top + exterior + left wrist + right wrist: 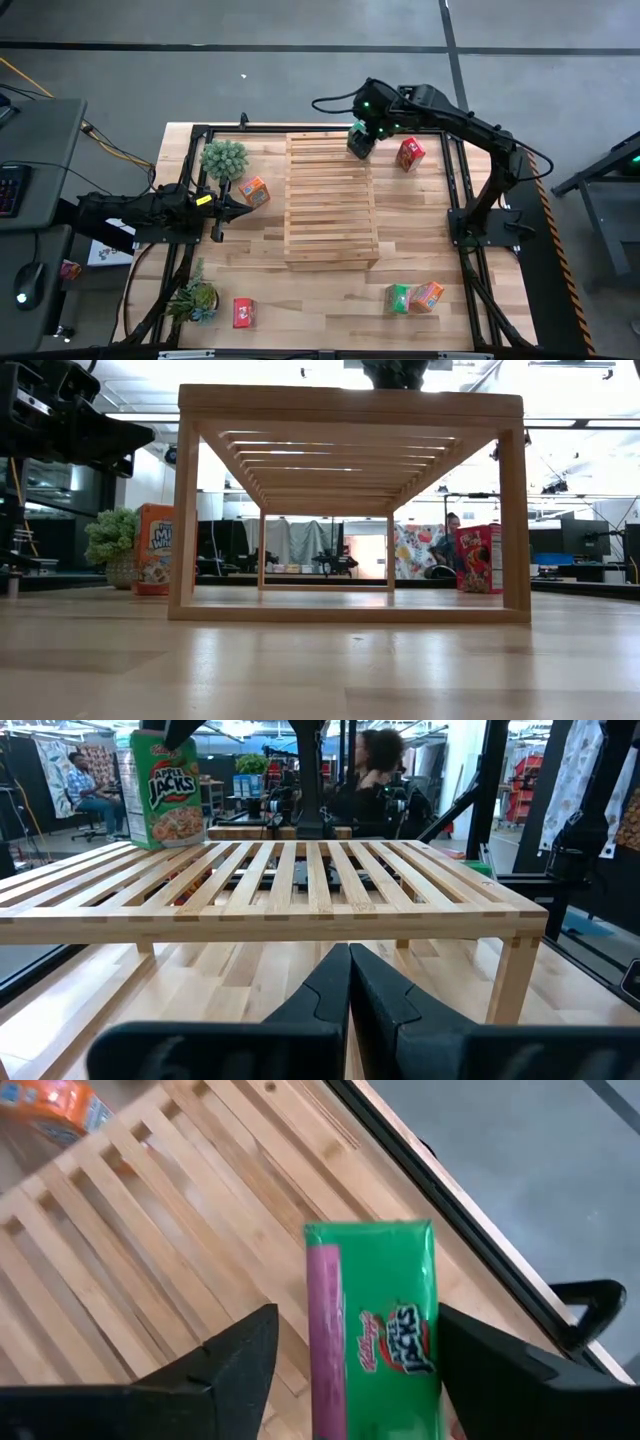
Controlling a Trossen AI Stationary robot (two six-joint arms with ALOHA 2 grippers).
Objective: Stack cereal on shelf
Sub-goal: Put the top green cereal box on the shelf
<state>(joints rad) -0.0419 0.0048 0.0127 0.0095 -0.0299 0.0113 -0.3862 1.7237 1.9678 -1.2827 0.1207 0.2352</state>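
Two potted plants (223,158) beside shelf (331,200), left.

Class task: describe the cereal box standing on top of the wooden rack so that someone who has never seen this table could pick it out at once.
Start at the pale slatted shelf in the middle of the table. On its top, at the far right corner, stands a green cereal box under the right end effector. It is the only box on the shelf; the other green one sits on the tabletop.

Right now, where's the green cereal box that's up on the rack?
The green box stands on the wooden rack at its far right corner, between the right gripper's open jaws; a red box sits alongside.
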